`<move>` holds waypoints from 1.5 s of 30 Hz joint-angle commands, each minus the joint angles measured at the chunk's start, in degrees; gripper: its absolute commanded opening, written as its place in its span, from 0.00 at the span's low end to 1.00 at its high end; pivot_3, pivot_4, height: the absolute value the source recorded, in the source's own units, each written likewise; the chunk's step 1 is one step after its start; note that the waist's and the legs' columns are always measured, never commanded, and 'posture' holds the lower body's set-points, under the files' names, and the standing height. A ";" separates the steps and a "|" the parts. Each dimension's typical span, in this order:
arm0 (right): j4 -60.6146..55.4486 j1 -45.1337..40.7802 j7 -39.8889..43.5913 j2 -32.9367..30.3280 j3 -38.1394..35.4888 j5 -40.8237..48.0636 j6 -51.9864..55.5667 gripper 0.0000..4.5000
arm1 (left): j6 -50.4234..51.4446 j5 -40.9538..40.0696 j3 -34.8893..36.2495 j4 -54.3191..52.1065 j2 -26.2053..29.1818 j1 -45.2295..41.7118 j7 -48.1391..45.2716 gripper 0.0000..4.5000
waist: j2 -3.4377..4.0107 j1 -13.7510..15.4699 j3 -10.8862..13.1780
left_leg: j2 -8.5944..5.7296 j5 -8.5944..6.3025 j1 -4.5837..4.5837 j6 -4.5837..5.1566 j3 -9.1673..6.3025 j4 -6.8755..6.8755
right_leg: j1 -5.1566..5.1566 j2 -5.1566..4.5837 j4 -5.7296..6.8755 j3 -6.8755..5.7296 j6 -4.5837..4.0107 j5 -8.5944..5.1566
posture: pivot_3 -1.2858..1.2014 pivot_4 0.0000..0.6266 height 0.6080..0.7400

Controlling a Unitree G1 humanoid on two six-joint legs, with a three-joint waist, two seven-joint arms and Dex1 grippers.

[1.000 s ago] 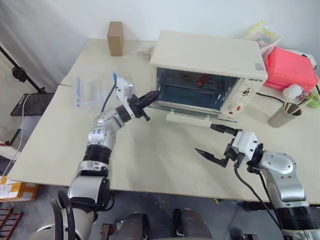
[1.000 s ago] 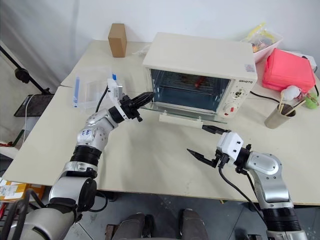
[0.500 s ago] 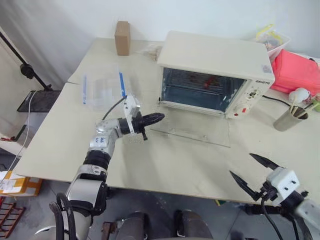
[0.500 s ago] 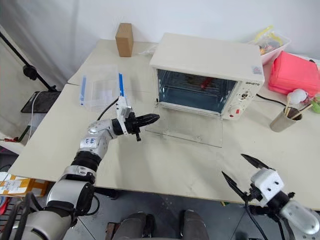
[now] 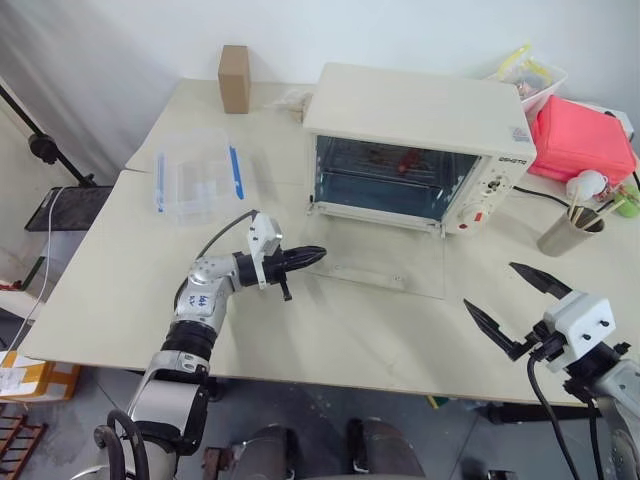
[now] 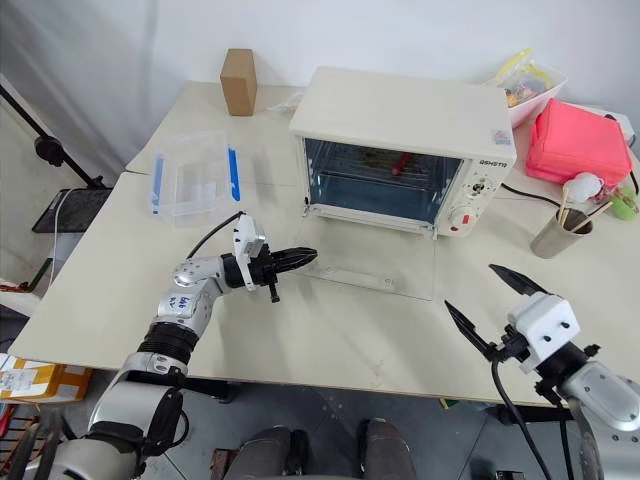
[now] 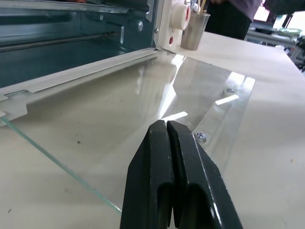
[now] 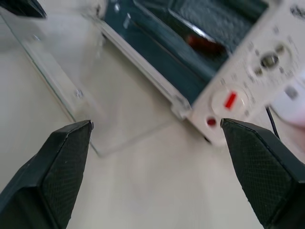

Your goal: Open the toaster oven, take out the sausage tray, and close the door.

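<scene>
Two pincers, two states: my left pincer is pressed together with nothing in it, at the near left corner of the door, which lies flat on the worktop; my right pincer gapes wide, well apart from everything. Inside the toaster oven the sausage tray sits on the rack: thin stiff metal, I judge, light, greasy and slippery, best pinched at its front lip. Head views give the layout; my right wrist view shows the red sausage closer, my left wrist view the door's glass and screws.
</scene>
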 commanded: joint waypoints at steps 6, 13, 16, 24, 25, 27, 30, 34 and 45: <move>4.58 -30.84 -5.11 2.76 21.43 -12.33 11.18 1.00 | 8.66 -8.84 8.13 -20.52 3.72 13.43 5.55 0.35 | 0.02 -1.45 -0.01 | 0.10 0.08 0.08 -0.19 -0.16 -0.04 | -0.17 0.02 0.29 -0.17 -0.10 -0.05 | 0.52 0.24 1.00; 27.36 -50.37 -18.26 10.01 33.11 -31.98 6.18 1.00 | 13.52 -12.73 11.24 -37.73 5.07 23.03 11.46 0.82 | 0.01 -0.80 -0.01 | -0.05 -0.01 -0.34 -0.02 -0.26 0.21 | -0.27 -0.13 0.42 -0.21 -0.03 -0.01 | 0.52 0.24 1.00; 37.65 -57.18 -23.83 12.65 35.66 -37.37 4.52 1.00 | 12.69 -12.17 12.05 -41.29 4.03 25.61 15.33 0.99 | 0.01 -1.30 -0.01 | -0.13 -0.01 -0.34 0.00 -0.25 0.22 | -0.23 -0.22 0.36 -0.20 0.04 0.03 | 0.52 0.24 1.00; 60.88 -70.51 -30.86 16.94 40.79 -45.39 0.62 1.00 | 12.70 -13.78 11.60 -44.28 3.02 28.42 17.52 0.99 | 0.02 -1.85 -0.01 | -0.09 0.02 -0.33 -0.03 -0.28 0.09 | -0.29 -0.13 0.42 -0.26 0.04 0.02 | 0.52 0.24 1.00; 63.55 -71.64 -31.01 17.38 41.21 -45.74 0.36 1.00 | 12.50 -13.91 11.49 -43.68 2.77 27.77 17.60 0.99 | 0.02 -1.93 0.00 | -0.09 0.02 -0.33 -0.03 -0.27 0.09 | -0.29 -0.12 0.42 -0.26 0.04 0.02 | 0.52 0.24 1.00; 67.05 -73.03 -31.37 17.95 41.46 -46.08 -0.41 1.00 | 12.32 -14.05 11.41 -42.84 2.52 26.92 17.70 0.99 | 0.02 -2.02 -0.01 | -0.07 0.03 -0.33 -0.04 -0.27 0.09 | -0.29 -0.11 0.43 -0.26 0.04 0.02 | 0.52 0.24 1.00; 70.86 -74.82 -33.21 18.12 40.88 -46.17 -1.60 0.96 | 11.57 -13.48 10.63 -40.30 2.21 24.32 16.89 1.00 | 0.02 -1.89 -0.01 | -0.07 0.03 -0.34 -0.04 -0.27 0.09 | -0.29 -0.11 0.43 -0.25 0.04 0.02 | 0.52 0.24 1.00; 73.87 -75.89 -34.87 18.26 40.95 -46.56 -2.32 0.71 | 10.67 -13.23 9.48 -36.84 1.83 20.93 15.46 1.00 | 0.02 -1.92 -0.01 | -0.07 0.03 -0.36 -0.04 -0.26 0.10 | -0.29 -0.11 0.42 -0.25 0.03 0.02 | 0.52 0.24 1.00; 74.16 -76.62 -36.44 17.37 40.78 -48.04 -3.10 0.01 | 8.84 -12.71 7.58 -20.79 1.06 4.32 10.02 1.00 | 0.01 -1.97 0.00 | -0.04 0.06 -0.38 -0.06 -0.27 0.10 | -0.31 -0.05 0.43 -0.28 0.04 0.02 | 0.52 0.24 1.00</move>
